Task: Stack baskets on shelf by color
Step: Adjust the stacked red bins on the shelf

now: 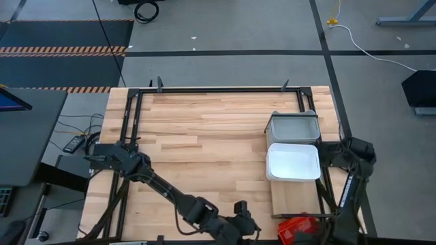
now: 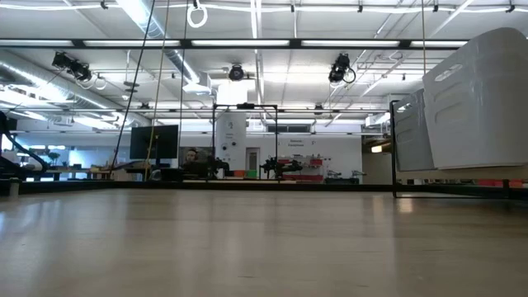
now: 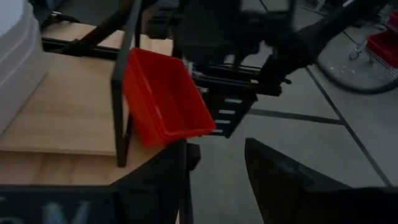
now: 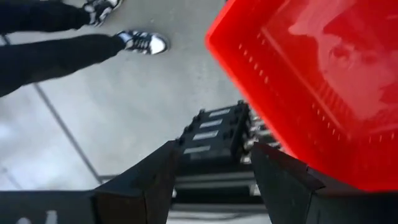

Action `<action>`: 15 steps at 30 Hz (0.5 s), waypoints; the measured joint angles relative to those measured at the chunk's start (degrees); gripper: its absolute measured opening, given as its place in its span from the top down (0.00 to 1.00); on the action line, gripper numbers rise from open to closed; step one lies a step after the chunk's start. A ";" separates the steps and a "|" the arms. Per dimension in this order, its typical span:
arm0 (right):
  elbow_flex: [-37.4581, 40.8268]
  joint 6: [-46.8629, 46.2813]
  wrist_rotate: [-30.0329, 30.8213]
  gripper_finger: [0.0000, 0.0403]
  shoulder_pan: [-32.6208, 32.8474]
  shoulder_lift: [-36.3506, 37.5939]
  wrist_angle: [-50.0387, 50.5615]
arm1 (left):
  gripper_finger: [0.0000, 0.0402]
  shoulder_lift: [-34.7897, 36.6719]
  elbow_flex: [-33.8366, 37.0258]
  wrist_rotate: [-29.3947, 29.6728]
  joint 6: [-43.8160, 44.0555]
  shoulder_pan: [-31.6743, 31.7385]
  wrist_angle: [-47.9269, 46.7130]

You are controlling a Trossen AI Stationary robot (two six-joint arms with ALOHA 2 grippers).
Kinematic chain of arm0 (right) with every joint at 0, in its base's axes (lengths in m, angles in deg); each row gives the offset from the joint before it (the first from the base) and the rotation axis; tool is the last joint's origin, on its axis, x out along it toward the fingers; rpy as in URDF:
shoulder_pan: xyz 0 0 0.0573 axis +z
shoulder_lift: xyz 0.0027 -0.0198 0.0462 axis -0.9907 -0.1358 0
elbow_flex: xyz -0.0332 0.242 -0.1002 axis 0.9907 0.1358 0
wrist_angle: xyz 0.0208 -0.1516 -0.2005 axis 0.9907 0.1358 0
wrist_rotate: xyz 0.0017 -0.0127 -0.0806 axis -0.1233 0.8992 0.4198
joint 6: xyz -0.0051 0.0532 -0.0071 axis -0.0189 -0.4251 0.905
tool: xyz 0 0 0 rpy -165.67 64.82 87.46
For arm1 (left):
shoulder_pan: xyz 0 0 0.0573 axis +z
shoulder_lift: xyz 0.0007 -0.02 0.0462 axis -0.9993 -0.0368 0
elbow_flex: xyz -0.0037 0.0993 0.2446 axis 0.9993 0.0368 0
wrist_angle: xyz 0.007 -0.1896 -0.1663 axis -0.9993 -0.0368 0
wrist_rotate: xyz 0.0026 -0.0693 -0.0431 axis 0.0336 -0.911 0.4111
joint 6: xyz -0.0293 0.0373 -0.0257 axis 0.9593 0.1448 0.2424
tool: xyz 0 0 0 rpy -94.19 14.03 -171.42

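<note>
Along the right side of the tabletop (image 1: 204,129), seen from above, we have the shelf (image 1: 294,199) running toward the near edge, with 2 baskets on it: a light grey basket (image 1: 293,127) at the far end and a white basket (image 1: 293,162) touching it on the near side. From the low view, both the white basket (image 2: 483,99) and the grey one (image 2: 411,132) rise at the right of the picture.

At the near right corner we see a red basket (image 1: 298,229), tilted and hanging partly past the end of the shelf. Our left wrist view shows this red basket (image 3: 166,99) with its open side turned sideways, one lower edge at the end of the plywood and the rest over the floor beyond the tabletop edge. Our right gripper (image 4: 214,171) is next to it; in the right wrist view the red basket (image 4: 323,74) fills the upper corner just beyond the fingers, which stand apart with nothing between them.

Our left gripper (image 1: 246,219) is held well above the near edge of the tabletop, near the red basket but apart from it. Its fingers (image 3: 292,180) stand apart too, with only floor between them.

On the floor beyond the tabletop, a person's legs and shoes (image 4: 140,42) show in the right wrist view.
</note>
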 joint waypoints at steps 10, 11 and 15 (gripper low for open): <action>0.00 2.49 2.09 0.49 -0.96 -2.67 -0.12 | 0.57 0.00 0.00 0.06 2.03 -0.95 -0.55; 0.00 2.40 2.26 0.49 -0.96 -2.41 -0.19 | 0.57 0.00 0.00 0.07 2.57 -0.98 -0.60; -0.02 2.95 3.13 0.52 -0.98 -2.19 -2.27 | 0.57 0.00 0.00 0.08 2.99 -1.11 -1.01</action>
